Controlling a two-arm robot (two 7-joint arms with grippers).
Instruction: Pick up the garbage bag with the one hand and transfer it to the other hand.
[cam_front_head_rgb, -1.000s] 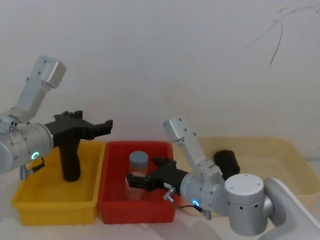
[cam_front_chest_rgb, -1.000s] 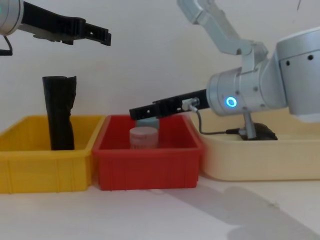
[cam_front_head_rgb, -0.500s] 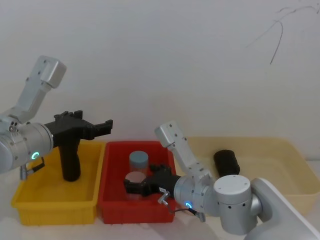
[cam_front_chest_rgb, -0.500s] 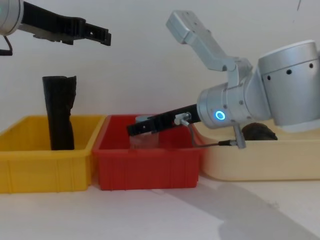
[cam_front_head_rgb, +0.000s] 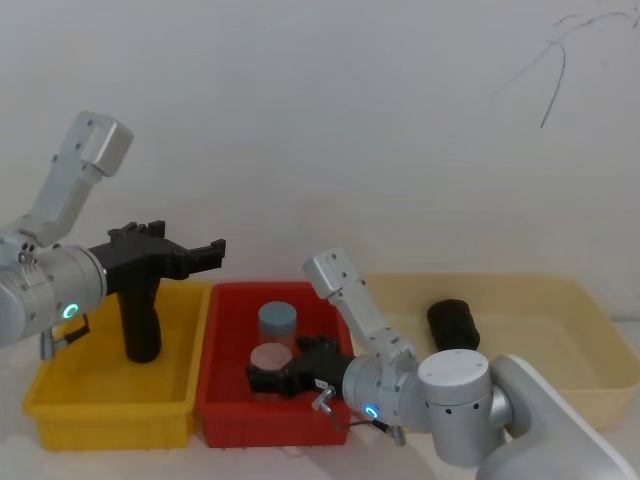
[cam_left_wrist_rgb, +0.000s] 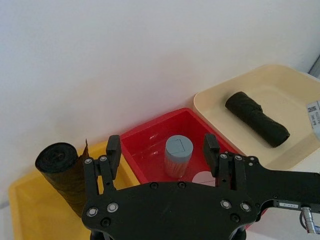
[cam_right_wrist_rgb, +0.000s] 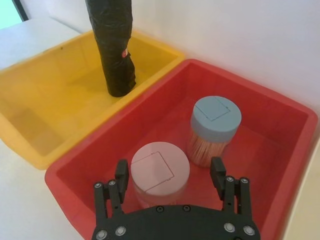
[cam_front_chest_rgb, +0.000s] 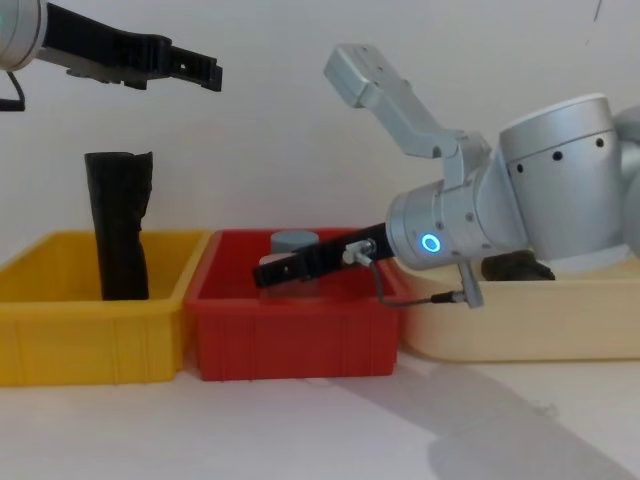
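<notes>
The garbage bag (cam_front_head_rgb: 452, 325), a smooth thick black roll, lies on its side in the cream tray (cam_front_head_rgb: 560, 300); the left wrist view also shows the bag (cam_left_wrist_rgb: 256, 118). My left gripper (cam_front_head_rgb: 215, 250), on the arm with the teal ring, hangs open high above the yellow bin (cam_front_head_rgb: 110, 400), far from the bag. My right gripper (cam_front_head_rgb: 262, 378), on the arm with the blue ring, reaches low into the red bin (cam_front_head_rgb: 225, 400). It is open (cam_right_wrist_rgb: 170, 172) and holds nothing. A pink-lidded jar (cam_right_wrist_rgb: 160, 167) sits between and just ahead of its fingers.
A second black roll (cam_front_chest_rgb: 118, 225) with a ragged, flared top stands upright in the yellow bin, below the left gripper. A blue-lidded jar (cam_right_wrist_rgb: 216, 117) stands behind the pink one in the red bin. A white wall runs close behind the three containers.
My right arm has swung left and lowered, bringing its open gripper down into the red bin around the pink-lidded jar. The left arm and both rolls have not moved.
</notes>
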